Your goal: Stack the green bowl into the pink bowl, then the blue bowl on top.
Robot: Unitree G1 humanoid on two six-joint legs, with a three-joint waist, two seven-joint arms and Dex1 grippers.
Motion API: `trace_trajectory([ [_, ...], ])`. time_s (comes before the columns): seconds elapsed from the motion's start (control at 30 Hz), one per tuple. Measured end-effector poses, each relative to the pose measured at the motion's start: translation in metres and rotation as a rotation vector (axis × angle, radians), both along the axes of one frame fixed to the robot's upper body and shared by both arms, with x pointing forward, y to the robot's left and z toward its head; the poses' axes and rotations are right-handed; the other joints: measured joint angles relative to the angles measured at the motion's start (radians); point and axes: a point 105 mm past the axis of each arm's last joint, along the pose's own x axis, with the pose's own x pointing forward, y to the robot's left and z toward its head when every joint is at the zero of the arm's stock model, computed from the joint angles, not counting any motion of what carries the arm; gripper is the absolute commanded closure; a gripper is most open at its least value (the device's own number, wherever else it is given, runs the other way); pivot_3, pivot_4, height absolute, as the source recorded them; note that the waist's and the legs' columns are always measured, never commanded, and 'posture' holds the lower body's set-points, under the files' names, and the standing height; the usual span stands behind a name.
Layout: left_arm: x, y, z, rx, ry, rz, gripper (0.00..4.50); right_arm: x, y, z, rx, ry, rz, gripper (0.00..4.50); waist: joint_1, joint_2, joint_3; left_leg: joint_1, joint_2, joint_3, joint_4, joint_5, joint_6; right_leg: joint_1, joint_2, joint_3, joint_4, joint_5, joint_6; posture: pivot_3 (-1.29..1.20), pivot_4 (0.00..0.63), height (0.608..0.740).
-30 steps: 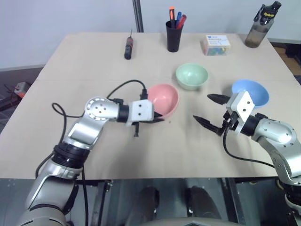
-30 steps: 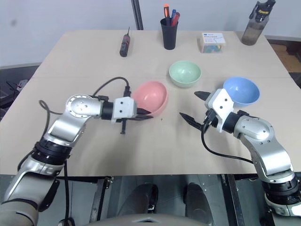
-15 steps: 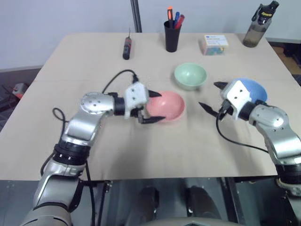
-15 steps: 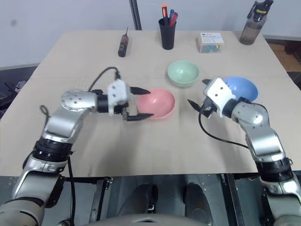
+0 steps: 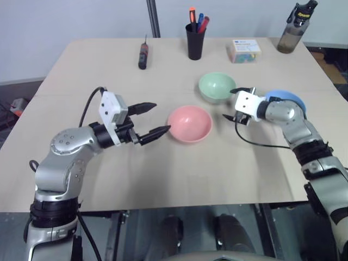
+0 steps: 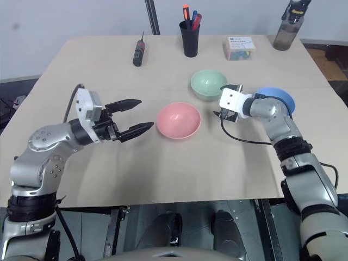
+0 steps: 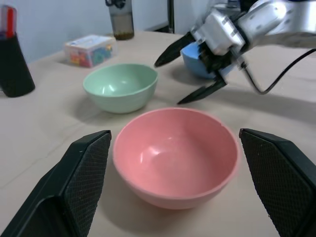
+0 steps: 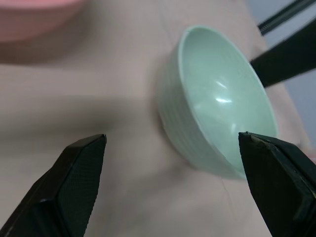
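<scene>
- My left gripper (image 5: 149, 119) has let go of the pink bowl (image 5: 189, 124); a second ago its jaws were closed on the near rim, and now they stand wide apart and empty, drawn back to the bowl's 9 o'clock with a gap between.
- The pink bowl, tilted in my grip before, now sits flat and upright on the table (image 5: 179, 168), close to the middle.
- My right gripper (image 5: 231, 104) has come forward from beside the blue bowl (image 5: 287, 99); its jaws were spread before and are still spread, holding nothing.
- It now sits just off the green bowl (image 5: 217, 87), at that bowl's 4 o'clock, not touching it.
- The green bowl stands at the pink bowl's 1 o'clock, apart from it.
- The blue bowl lies at the green bowl's 3 o'clock, partly behind my right wrist.
</scene>
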Motion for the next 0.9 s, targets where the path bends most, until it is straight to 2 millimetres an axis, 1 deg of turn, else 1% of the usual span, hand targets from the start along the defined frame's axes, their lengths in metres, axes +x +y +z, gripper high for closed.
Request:
trace_trajectory([
  [0.1,-0.008,0.003,0.0,-0.005,0.003,0.034,0.1,0.004,0.008,-0.003,-0.029,-0.009,0.025,0.0,0.0,0.0,0.0,0.0,0.0,0.0,0.0,0.0,-0.001,0.0,0.0,0.0,0.0,0.0,0.0,0.0,0.15,0.74],
  [0.13,-0.014,0.005,0.001,-0.011,0.0,0.049,0.0,0.007,0.013,-0.005,-0.037,-0.01,0.033,0.53,-0.001,0.0,0.0,0.0,0.0,0.0,0.0,0.0,-0.001,0.0,0.0,0.0,0.0,0.0,0.0,0.0,0.15,0.74],
  [0.17,-0.018,0.007,0.001,-0.019,0.009,0.056,0.0,0.008,0.016,-0.005,-0.044,-0.008,0.041,0.75,-0.002,0.0,0.0,0.001,0.0,0.0,-0.001,0.0,-0.001,0.0,0.0,0.0,0.0,0.0,0.0,0.0,0.15,0.74],
  [0.23,-0.021,0.009,0.0,-0.028,0.022,0.067,0.0,0.008,0.02,-0.007,-0.052,-0.001,0.051,1.57,-0.002,0.0,0.0,0.001,0.0,0.0,-0.001,0.001,-0.001,0.0,0.0,0.0,0.0,0.0,0.0,0.0,0.15,0.74],
  [0.3,-0.024,0.012,0.001,-0.035,0.026,0.081,0.0,0.009,0.023,-0.007,-0.065,-0.002,0.064,2.49,-0.001,0.0,0.0,0.001,0.0,0.0,-0.002,0.001,-0.002,0.0,0.0,0.0,0.0,0.0,0.0,0.0,0.15,0.74],
  [0.37,-0.026,0.013,0.002,-0.033,0.02,0.089,0.0,0.01,0.027,-0.005,-0.074,-0.019,0.074,3.2,0.0,0.0,0.0,0.001,0.0,0.0,-0.002,0.001,-0.002,0.0,0.0,0.0,0.0,0.0,0.0,0.0,0.15,0.74],
  [0.43,-0.027,0.012,0.004,-0.034,0.012,0.094,0.0,0.011,0.027,-0.002,-0.082,-0.032,0.077,4.13,0.0,0.0,0.0,0.001,0.0,0.0,-0.002,0.001,-0.002,0.0,0.0,0.0,0.0,0.0,0.0,0.0,0.15,0.74],
  [0.47,-0.027,0.012,0.005,-0.033,0.01,0.096,0.0,0.011,0.027,-0.002,-0.085,-0.036,0.076,4.38,0.0,0.0,0.0,0.001,0.0,0.0,-0.002,0.001,-0.002,0.0,0.0,0.0,0.0,0.0,0.0,0.0,0.15,0.74],
  [0.5,-0.027,0.013,0.005,-0.033,0.009,0.099,0.0,0.012,0.025,-0.004,-0.093,-0.042,0.07,4.44,0.0,0.0,0.0,0.001,0.0,0.0,-0.002,0.001,-0.002,0.0,0.0,0.0,0.0,0.0,0.0,0.0,0.15,0.74],
  [0.6,-0.026,0.013,0.006,-0.034,0.005,0.104,0.0,0.013,0.023,-0.006,-0.102,-0.05,0.058,4.44,-0.002,0.001,0.0,0.001,0.0,0.0,-0.002,0.001,-0.002,0.0,0.001,0.0,0.0,0.0,0.0,0.0,0.15,0.74],
  [0.73,-0.025,0.01,0.006,-0.034,0.0,0.095,0.0,0.012,0.024,0.001,-0.071,-0.057,0.069,4.44,-0.002,0.001,0.0,0.001,0.0,0.0,-0.003,0.001,-0.002,0.0,0.001,0.001,0.0,0.0,0.0,0.0,0.15,0.74],
  [0.8,-0.023,0.009,0.007,-0.035,-0.009,0.087,0.0,0.008,0.028,0.023,0.03,-0.044,0.114,4.44,-0.001,0.001,0.0,0.001,0.0,0.0,-0.003,0.001,-0.002,0.0,0.001,0.001,0.0,0.0,0.0,0.0,0.15,0.74],
  [0.83,-0.021,0.009,0.008,-0.038,-0.012,0.086,0.0,-0.001,0.033,0.034,0.095,-0.03,0.165,4.44,0.0,0.001,0.0,0.001,0.001,0.0,-0.003,0.001,-0.002,0.0,0.001,0.0,0.0,0.0,0.0,0.0,0.15,0.74],
  [0.87,-0.019,0.011,0.007,-0.041,-0.011,0.091,0.0,-0.013,0.043,0.046,0.151,-0.02,0.24,4.44,0.0,0.001,0.0,0.001,0.002,-0.001,-0.003,0.001,-0.002,0.0,0.001,0.0,0.0,0.0,0.0,0.0,0.15,0.74],
  [0.9,-0.017,0.012,0.006,-0.041,-0.011,0.093,0.0,-0.031,0.054,0.057,0.202,0.004,0.331,4.44,0.0,0.001,0.0,0.0,0.002,-0.001,-0.003,0.001,-0.002,0.0,0.001,-0.001,0.0,0.0,0.0,0.0,0.15,0.74],
])
